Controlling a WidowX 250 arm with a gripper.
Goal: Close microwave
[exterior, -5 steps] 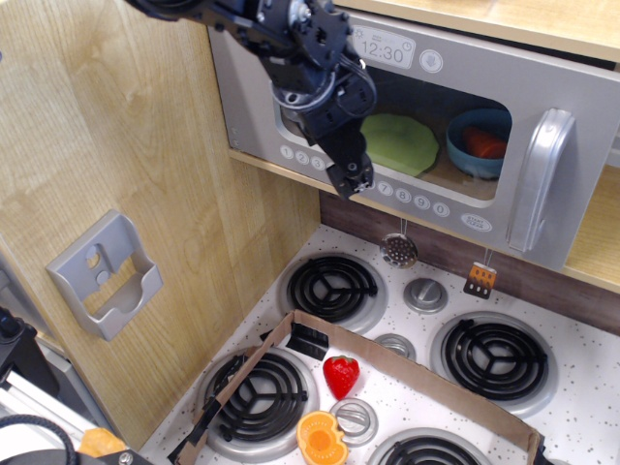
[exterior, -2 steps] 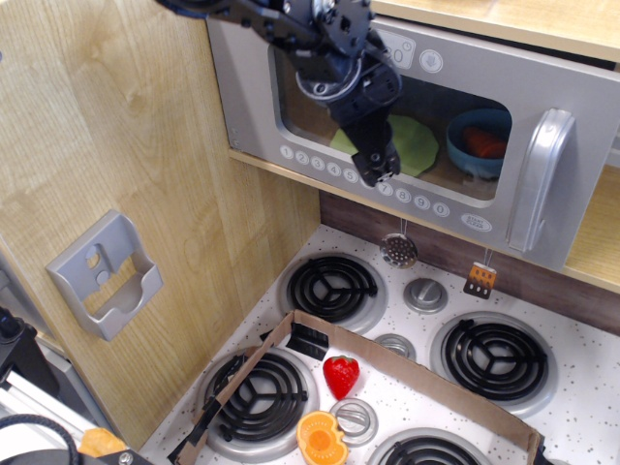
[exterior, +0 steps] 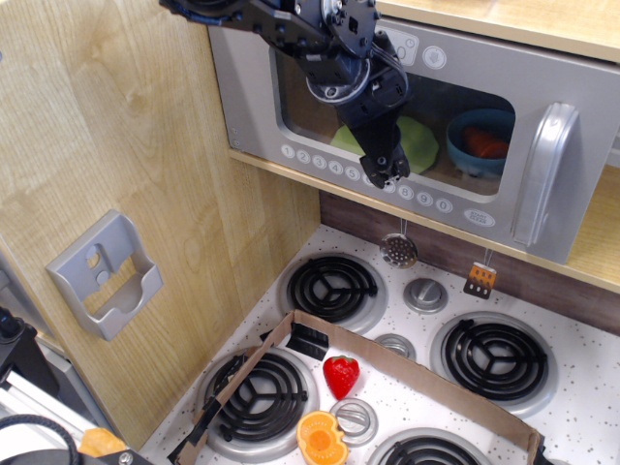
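The microwave has a wide silver-grey door (exterior: 523, 92) with a clear window, a curved grey handle (exterior: 541, 174) at the right and a row of round white buttons (exterior: 426, 200) along the bottom. The door stands slightly ajar, its handle end out from the wooden compartment. Inside show a green plate (exterior: 418, 143) and a blue bowl (exterior: 477, 140). My black gripper (exterior: 386, 174) points down against the door's lower edge, near the buttons at mid-door. Its fingers look closed together with nothing held.
A grey wall-mounted holder (exterior: 105, 273) hangs on the wooden side panel at left. Below is a stovetop with black burners (exterior: 332, 288), a cardboard frame (exterior: 407, 368), a strawberry (exterior: 340, 374), an orange slice (exterior: 323, 438). A strainer (exterior: 398, 249) hangs under the microwave.
My gripper has moved to the right along the door's lower edge. The door has swung a little inward toward the compartment.
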